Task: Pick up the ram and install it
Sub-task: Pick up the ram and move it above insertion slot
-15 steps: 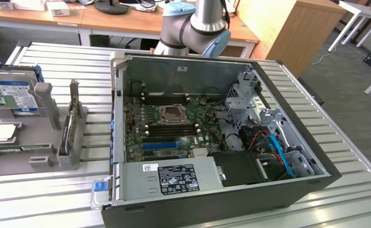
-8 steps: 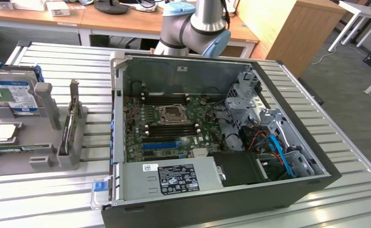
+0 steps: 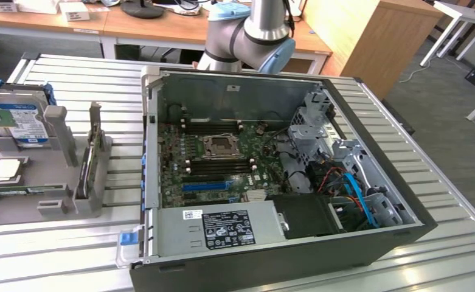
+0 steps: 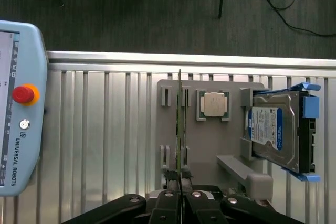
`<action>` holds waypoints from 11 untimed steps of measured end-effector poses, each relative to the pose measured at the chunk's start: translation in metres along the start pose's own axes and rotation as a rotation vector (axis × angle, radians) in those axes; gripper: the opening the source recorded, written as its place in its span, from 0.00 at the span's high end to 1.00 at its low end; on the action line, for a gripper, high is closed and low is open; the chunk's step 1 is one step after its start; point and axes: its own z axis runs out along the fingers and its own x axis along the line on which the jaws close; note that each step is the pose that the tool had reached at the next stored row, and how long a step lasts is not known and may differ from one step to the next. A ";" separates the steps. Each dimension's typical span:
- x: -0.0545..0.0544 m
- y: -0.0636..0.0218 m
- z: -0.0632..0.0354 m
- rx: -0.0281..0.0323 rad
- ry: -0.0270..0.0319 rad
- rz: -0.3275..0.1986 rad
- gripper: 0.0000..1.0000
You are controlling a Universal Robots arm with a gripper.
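gripper: clamped tight on the ram, fingers pinching 1 end.
ram: held edge-on, a thin green line running straight out from the fingers, lined up over the grey holder, between 1 pair of slots and the CPU.
grey holder: flat on the slatted table; hard drive in blue brackets just beside the CPU.
teach pendant: partly over the slats, well apart from the holder.
case: open, on its side, motherboard exposed.
arm: above the case's far wall.
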 end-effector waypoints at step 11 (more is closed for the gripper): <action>0.000 -0.0216 -0.0008 -0.0010 0.0000 0.000 0.88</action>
